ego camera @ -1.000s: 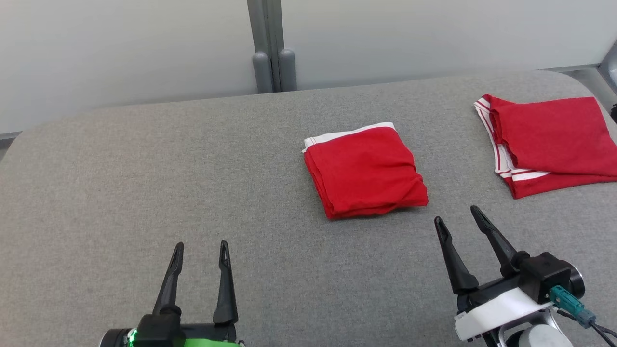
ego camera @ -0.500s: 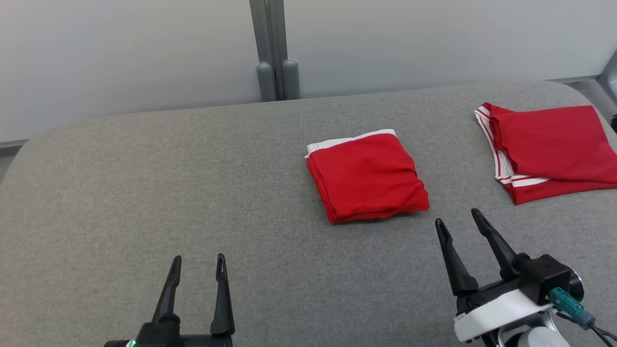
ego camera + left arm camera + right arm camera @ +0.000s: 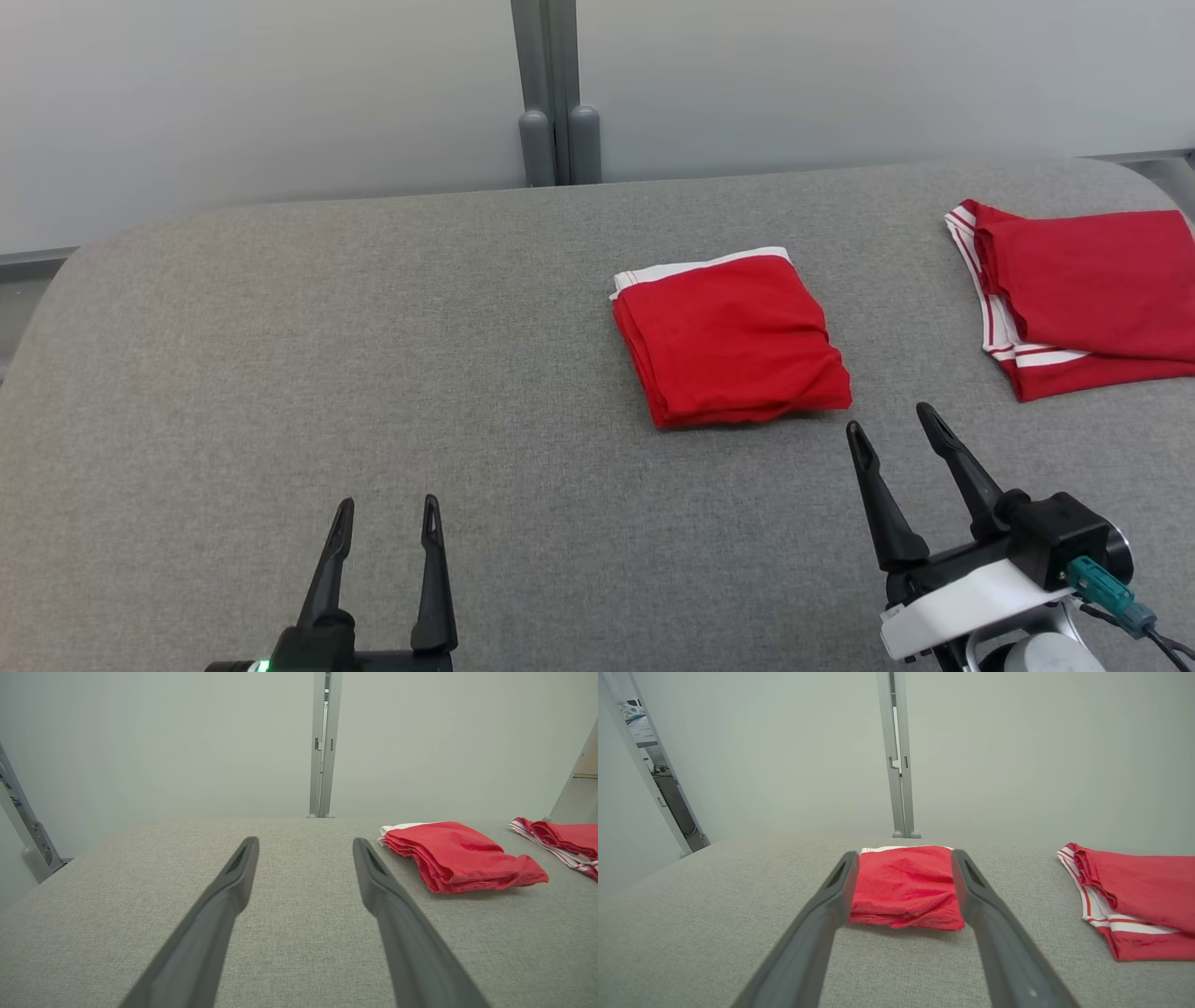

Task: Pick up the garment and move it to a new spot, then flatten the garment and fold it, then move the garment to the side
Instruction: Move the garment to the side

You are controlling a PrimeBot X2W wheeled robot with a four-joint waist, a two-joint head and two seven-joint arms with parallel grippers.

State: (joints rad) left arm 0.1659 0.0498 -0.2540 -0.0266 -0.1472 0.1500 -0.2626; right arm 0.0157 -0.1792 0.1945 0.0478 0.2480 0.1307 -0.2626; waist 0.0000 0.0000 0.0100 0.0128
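A red garment with a white band lies folded in a neat square near the middle of the grey table; it also shows in the left wrist view and between the fingers' sightline in the right wrist view. My right gripper hovers open just in front of its near right corner, apart from the cloth. My left gripper stands open at the lower left, far from the garment, nothing between its fingers.
A second folded red garment with white stripes lies at the table's far right edge, also in the right wrist view. A pale wall with a grey post stands behind the table. Bare grey surface spreads left of the garment.
The whole head view has shifted a little right and down, so the camera moved. My left gripper has drawn slightly lower in the view; the garments and right gripper stay put.
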